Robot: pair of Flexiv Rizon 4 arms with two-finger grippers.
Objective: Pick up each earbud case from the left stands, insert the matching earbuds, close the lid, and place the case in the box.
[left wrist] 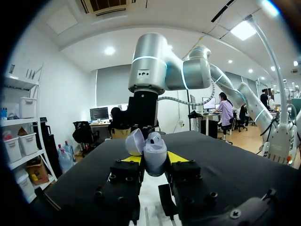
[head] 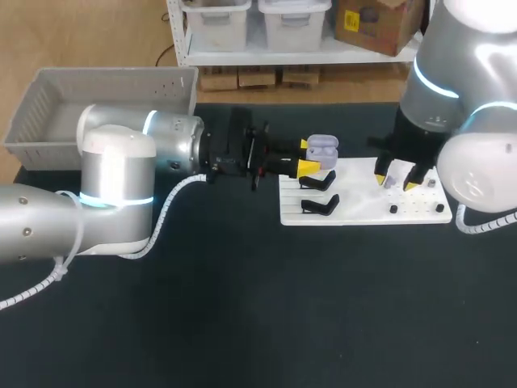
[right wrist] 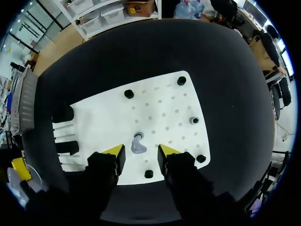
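My left gripper point(head: 309, 158) is shut on a lavender earbud case point(head: 323, 147), held just above the left end of the white board point(head: 363, 208). In the left wrist view the case point(left wrist: 155, 149) sits between the yellow tips of the left gripper point(left wrist: 154, 159), its lid point(left wrist: 135, 141) swung open. My right gripper point(head: 396, 179) hangs over the board's right half. In the right wrist view its jaws are open, and a lavender earbud point(right wrist: 138, 146) lies on the board point(right wrist: 160, 103) between the tips of the right gripper point(right wrist: 140, 151), touching neither finger.
Two black stands point(head: 320, 183) point(head: 321, 204) sit on the board's left part with nothing on them. Small black pegs point(right wrist: 129, 93) point(right wrist: 181, 80) dot its right part. A grey box point(head: 48, 105) stands at the table's far left corner. My right arm point(left wrist: 146, 70) rises ahead of the left gripper.
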